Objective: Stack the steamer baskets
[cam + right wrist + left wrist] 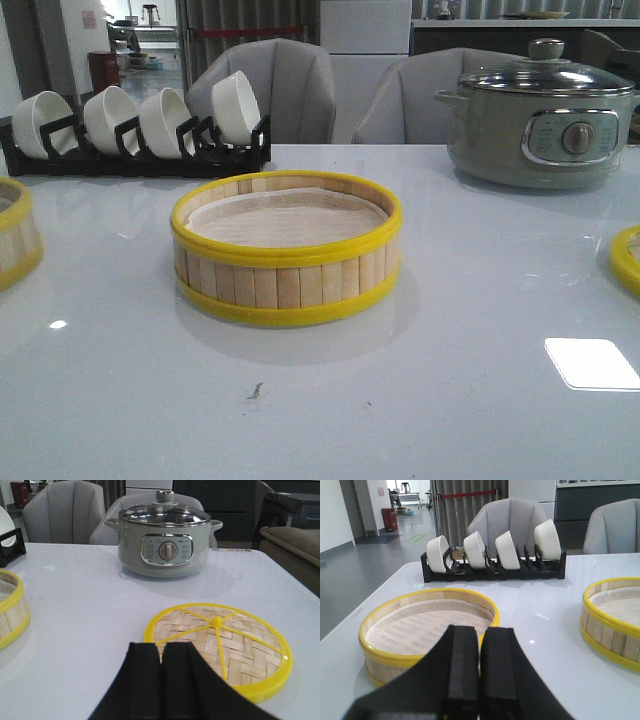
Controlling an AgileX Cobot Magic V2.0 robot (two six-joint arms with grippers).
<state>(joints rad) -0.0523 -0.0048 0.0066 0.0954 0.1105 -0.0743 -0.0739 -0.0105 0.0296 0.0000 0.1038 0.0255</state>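
Note:
One steamer basket (286, 250) with yellow rims and a pale liner stands in the middle of the table; it also shows in the left wrist view (615, 620) and the right wrist view (10, 607). A second basket (15, 235) sits at the left edge, seen whole in the left wrist view (427, 627). The woven yellow-rimmed lid (222, 647) lies flat at the right; its rim shows in the front view (627, 258). My left gripper (481, 630) is shut and empty just before the second basket. My right gripper (161, 646) is shut and empty at the lid's near edge.
A grey-green electric pot (540, 120) with a glass lid stands at the back right. A black rack of white bowls (135, 130) stands at the back left. Grey chairs (290, 85) stand behind the table.

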